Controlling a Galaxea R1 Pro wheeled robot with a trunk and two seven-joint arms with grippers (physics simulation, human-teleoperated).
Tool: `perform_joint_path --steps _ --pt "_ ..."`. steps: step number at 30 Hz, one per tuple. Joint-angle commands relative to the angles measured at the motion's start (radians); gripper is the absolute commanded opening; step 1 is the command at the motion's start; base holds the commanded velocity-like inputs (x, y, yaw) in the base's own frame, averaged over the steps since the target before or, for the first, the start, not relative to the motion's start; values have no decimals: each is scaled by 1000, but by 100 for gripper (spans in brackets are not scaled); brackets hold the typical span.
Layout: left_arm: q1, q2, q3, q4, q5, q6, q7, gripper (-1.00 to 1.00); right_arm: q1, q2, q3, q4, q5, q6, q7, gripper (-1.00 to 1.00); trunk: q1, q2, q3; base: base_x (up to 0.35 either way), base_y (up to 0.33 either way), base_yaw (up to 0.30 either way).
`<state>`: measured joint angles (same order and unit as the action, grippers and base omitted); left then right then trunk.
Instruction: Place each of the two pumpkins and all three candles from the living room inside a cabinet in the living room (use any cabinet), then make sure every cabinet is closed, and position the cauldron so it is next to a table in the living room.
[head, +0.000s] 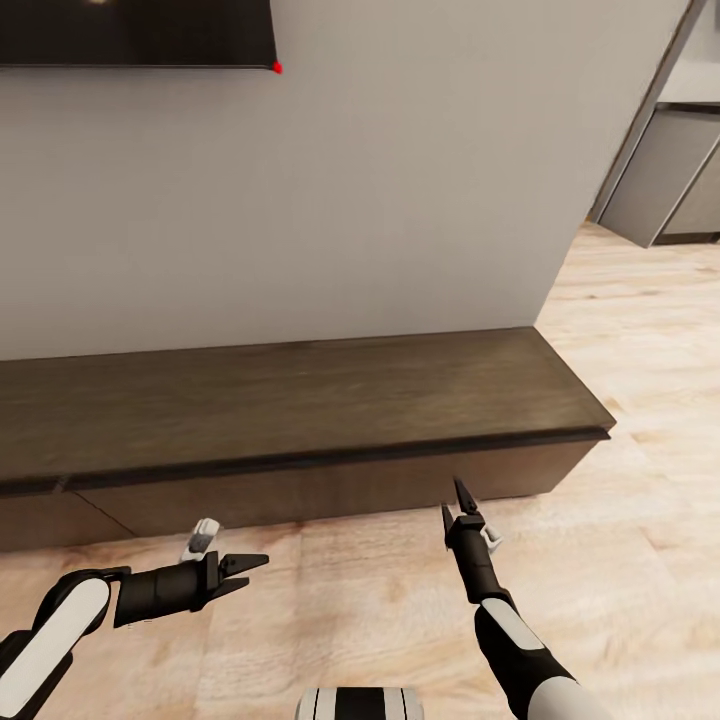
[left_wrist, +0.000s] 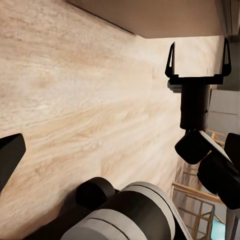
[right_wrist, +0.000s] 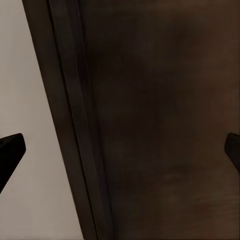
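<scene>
Directly ahead, the cabinet (head: 300, 405) is lying long and low against the grey wall (head: 400, 200), its dark wooden top bare and its drawer fronts sitting flush, so it is reading as closed from the head view. Its right end is stopping just short of the wall's corner, with light wood floor (head: 640, 350) running past it. The right gripper (head: 455, 498) is hovering just in front of the cabinet's front face near that end, fingers pointing toward it and spread apart with nothing between them; the right wrist view is showing the dark cabinet front (right_wrist: 165, 120) close up, with the two fingertips at opposite edges of the picture. The left gripper (head: 250, 572) is hanging low over the floor, pointing sideways toward the right arm, jaws parted and empty. The left wrist view is looking across the floor (left_wrist: 75, 100) at the right gripper (left_wrist: 198, 52). A dark screen (head: 135, 30) is hanging on the wall above, and grey kitchen units (head: 665, 180) are standing well beyond the corner.
</scene>
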<state>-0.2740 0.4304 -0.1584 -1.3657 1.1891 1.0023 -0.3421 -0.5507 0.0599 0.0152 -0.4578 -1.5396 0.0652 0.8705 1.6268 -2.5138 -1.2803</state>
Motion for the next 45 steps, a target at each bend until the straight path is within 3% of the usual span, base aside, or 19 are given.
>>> perform_joint_path --steps 1,9,12,16,24,32,45 --pt "-1 1 -1 0 -6 1 -8 100 0 0 2 1 -10 7 4 100 0 0 -1 167 0 0" --pt "-1 1 -1 0 -6 1 -8 100 -1 0 2 1 -1 7 4 100 0 0 -1 102 0 0" --pt "-1 1 -1 0 -6 1 -8 100 -1 0 1 1 36 6 3 100 0 0 -1 80 0 0" --pt "-1 1 -1 0 -6 1 -8 100 -1 0 0 1 57 6 2 100 0 0 -1 48 0 0" --pt "-1 2 1 0 -6 1 -8 100 -1 0 0 1 62 7 2 100 0 0 -1 19 0 0" --pt "-1 2 2 0 -5 1 -8 100 -1 0 0 1 110 7 2 100 -2 1 19 0 0 0" --pt "-1 3 2 0 -5 1 -8 100 -1 0 0 1 119 7 2 100 -3 1 26 1 0 0"
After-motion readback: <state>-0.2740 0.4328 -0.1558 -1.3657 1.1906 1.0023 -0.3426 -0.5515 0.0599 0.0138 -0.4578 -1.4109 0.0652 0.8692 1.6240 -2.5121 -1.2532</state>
